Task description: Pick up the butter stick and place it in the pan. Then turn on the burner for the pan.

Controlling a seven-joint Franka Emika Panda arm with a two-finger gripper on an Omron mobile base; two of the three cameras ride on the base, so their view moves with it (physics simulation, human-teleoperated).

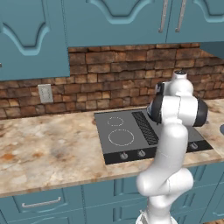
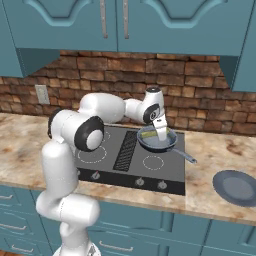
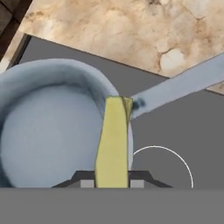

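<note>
— Status of gripper (image 3: 112,183)?
— Clamped on the butter stick (image 3: 113,144), held above the pan (image 3: 39,131).
— Pan's location?
— On the cooktop (image 2: 150,170), rear right burner, handle (image 2: 184,157) pointing toward the grey plate (image 2: 236,187) on the counter (image 2: 215,150).

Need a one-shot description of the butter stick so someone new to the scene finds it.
Start at the black cooktop on the marble counter; the grey-blue pan sits on its back right burner. Over the pan's rim, the gripper pinches the butter stick, the one pale yellow block there.
</note>
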